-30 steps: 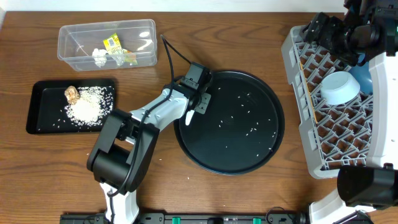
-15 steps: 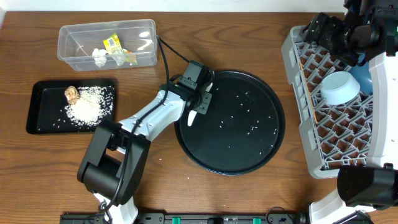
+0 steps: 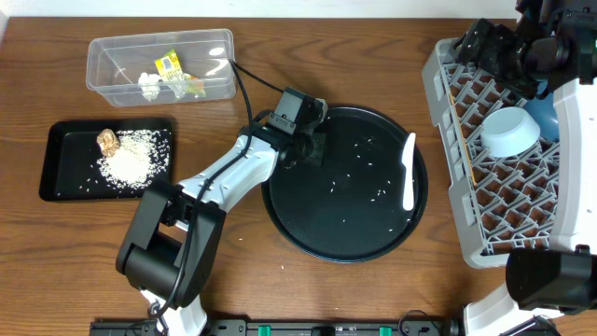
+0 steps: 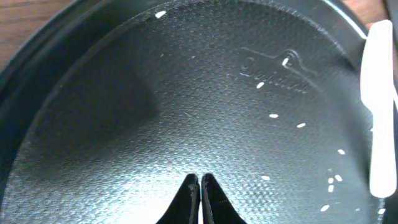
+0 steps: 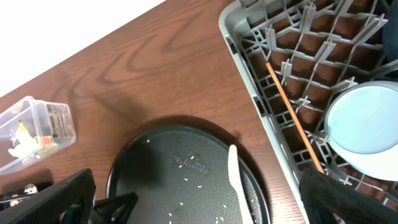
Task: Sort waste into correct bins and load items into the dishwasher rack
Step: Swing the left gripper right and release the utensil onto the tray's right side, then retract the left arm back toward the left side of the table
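Closest in, the round tray [image 3: 280,219] sits in the middle, stray rice [image 3: 378,194] dotted over it. The left gripper [image 4: 200,186] hangs low over the tray's left side, fingers pinched together with nothing between them. Across the tray, a white utensil [image 3: 409,170] lies flat along the right rim, well apart from that gripper. Off to the left, the black tray [image 3: 56,187] carries a pile of rice with the brown lump [image 3: 107,141] at the pile's top-left edge. Behind that, the tub [image 3: 103,51] holds the wrapper [image 3: 173,70] and the tissue [image 3: 148,86]. Over on the right, the rack [image 3: 438,84] has the white bowl [image 3: 509,131] resting inside, the blue bowl [image 3: 548,119] just beside it, and a thin orange stick [image 5: 292,112] lying on the grid. The right gripper [image 5: 198,176] hovers above the rack's far end, fingers spread wide, empty.
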